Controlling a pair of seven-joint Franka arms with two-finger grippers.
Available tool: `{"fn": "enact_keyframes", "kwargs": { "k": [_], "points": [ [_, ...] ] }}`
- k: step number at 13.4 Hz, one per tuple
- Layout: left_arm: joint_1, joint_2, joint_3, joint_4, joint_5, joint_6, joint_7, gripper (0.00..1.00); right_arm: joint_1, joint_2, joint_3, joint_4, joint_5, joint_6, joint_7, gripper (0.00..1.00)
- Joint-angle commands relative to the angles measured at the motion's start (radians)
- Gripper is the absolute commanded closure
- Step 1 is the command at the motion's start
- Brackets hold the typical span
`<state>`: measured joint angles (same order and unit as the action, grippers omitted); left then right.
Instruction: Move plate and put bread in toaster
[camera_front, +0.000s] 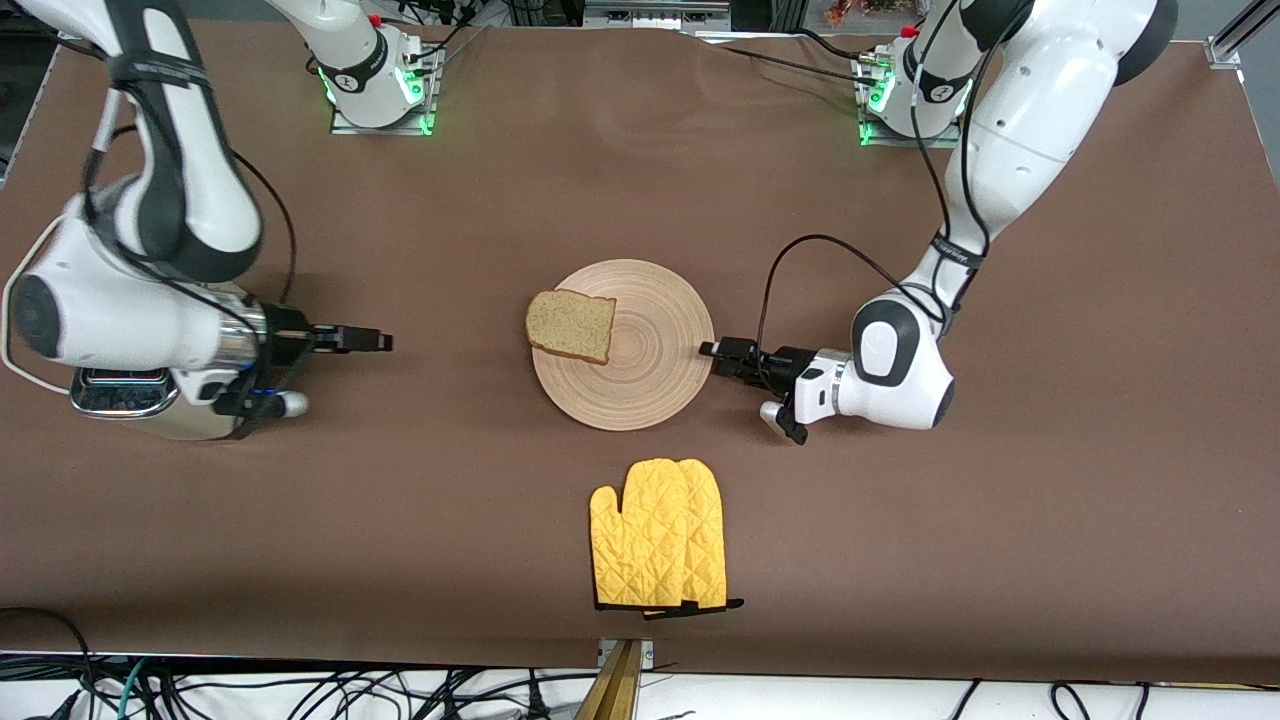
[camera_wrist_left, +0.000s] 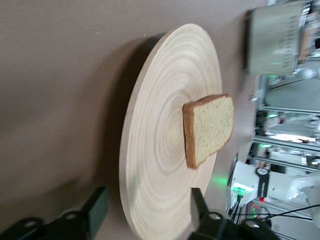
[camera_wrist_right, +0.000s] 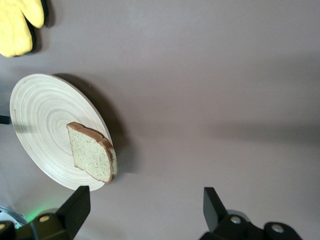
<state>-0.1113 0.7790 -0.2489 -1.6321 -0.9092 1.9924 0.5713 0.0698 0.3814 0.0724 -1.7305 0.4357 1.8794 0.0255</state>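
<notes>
The plate (camera_front: 640, 375) lies flat in the middle of the brown tabletop (camera_front: 640, 160), its ring grooves facing up. The bread (camera_front: 571, 325) lies flat on it, on the side toward the right arm's end, with one corner just past the rim. Its rounded top edge points toward the right arm's end and its straight edge toward the plate's middle, so its longer side runs roughly along the table's length.

The left gripper (camera_front: 708, 350) is low at the plate's rim on the left arm's side, tilted down and aimed at the plate. In the left wrist view its fingers (camera_wrist_left: 97, 205) stand apart, one on each side of the plate's edge (camera_wrist_left: 150, 150), not pressed on it as far as I can see.

The right gripper (camera_front: 385, 342) is tilted steeply down, pointing at the bread (camera_wrist_right: 90, 152) from well apart, its fingers (camera_wrist_right: 77, 205) spread wide with nothing between them.

The toaster (camera_front: 130, 395) stands at the right arm's end, mostly hidden under the right arm's wrist; only its chrome top and pale side show.

A yellow oven mitt (camera_front: 658, 548) lies nearer the front camera than the plate, fingers pointing toward the plate. Cables run along the table's front edge.
</notes>
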Motion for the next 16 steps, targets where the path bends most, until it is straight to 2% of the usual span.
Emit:
{"fn": "enact_keyframes", "kwargs": {
  "k": [1,3,5,7,9,11,14,16],
  "points": [
    [0.007,-0.148,0.003,-0.025,0.212,-0.064,-0.261,0.00,-0.002,-0.015,0.052,-0.122,0.134,0.116,-0.016,0.00],
    [0.009,-0.219,0.007,-0.025,0.420,-0.067,-0.350,0.00,-0.002,0.007,0.076,-0.168,0.204,0.165,-0.103,0.00],
    [0.022,-0.291,0.017,-0.022,0.681,-0.067,-0.379,0.00,-0.002,0.045,0.081,-0.185,0.291,0.167,-0.159,0.00],
    [0.085,-0.345,0.013,-0.020,0.835,-0.069,-0.377,0.00,0.011,0.088,0.092,-0.193,0.345,0.188,-0.196,0.00],
    [0.122,-0.426,0.023,-0.014,0.967,-0.079,-0.377,0.00,0.015,0.123,0.145,-0.234,0.408,0.283,-0.223,0.00],
    [0.163,-0.528,0.023,-0.005,0.981,-0.172,-0.386,0.00,0.015,0.155,0.193,-0.267,0.470,0.371,-0.258,0.00],
    [0.208,-0.685,0.033,0.005,0.977,-0.249,-0.472,0.00,0.013,0.174,0.199,-0.299,0.566,0.374,-0.364,0.00],
    [0.213,-0.783,0.028,-0.015,0.964,-0.355,-0.464,0.00,0.013,0.169,0.198,-0.305,0.567,0.365,-0.372,0.00]
  ]
}}
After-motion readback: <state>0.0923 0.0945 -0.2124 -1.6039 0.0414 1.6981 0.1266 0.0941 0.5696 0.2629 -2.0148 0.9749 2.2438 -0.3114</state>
